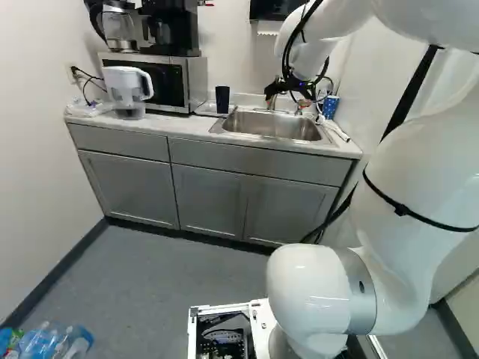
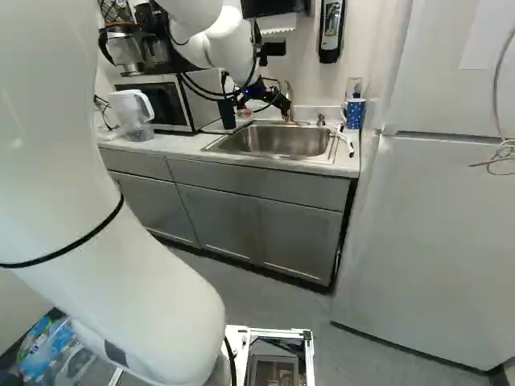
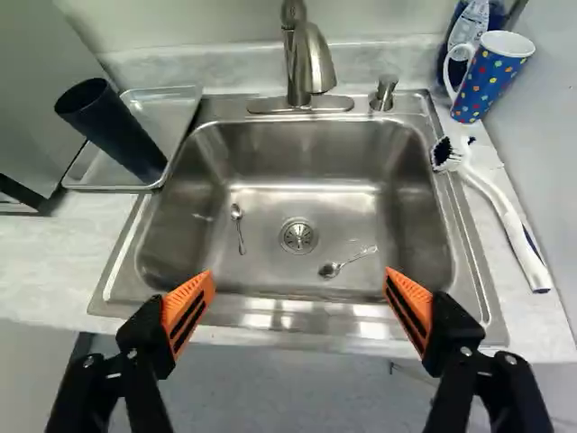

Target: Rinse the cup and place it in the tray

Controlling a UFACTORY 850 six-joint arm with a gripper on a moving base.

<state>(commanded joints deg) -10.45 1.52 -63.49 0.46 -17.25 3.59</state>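
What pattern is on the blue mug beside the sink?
Multicoloured dots on blue, on the tall handled mug; the wrist view shows it best.

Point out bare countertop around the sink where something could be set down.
The counter is bare between the tray and front edge, beside the sink. It is crowded across the sink, where the brush and dotted mug sit.

Sink (image 1: pixel 277 126) in counter (image 1: pixel 178 126). Left of sink: dark cup (image 1: pixel 222 99) on tray (image 1: pixel 209 110). Farther left of sink: microwave (image 1: pixel 197 78), coffee maker (image 1: pixel 171 31) on top; white pitcher (image 1: pixel 127 86) in front of microwave. Faucet (image 1: pixel 272 104) behind sink. Jaws (image 1: pixel 288 89) above sink's back edge. Right of sink: blue mug (image 1: pixel 331 107). Below sink: gray cabinets (image 1: pixel 213 198). Nearer than sink, to its right: white arm (image 1: pixel 419 172). Bottles (image 1: pixel 52 342) on floor (image 1: pixel 150 277), left of sink, much nearer.
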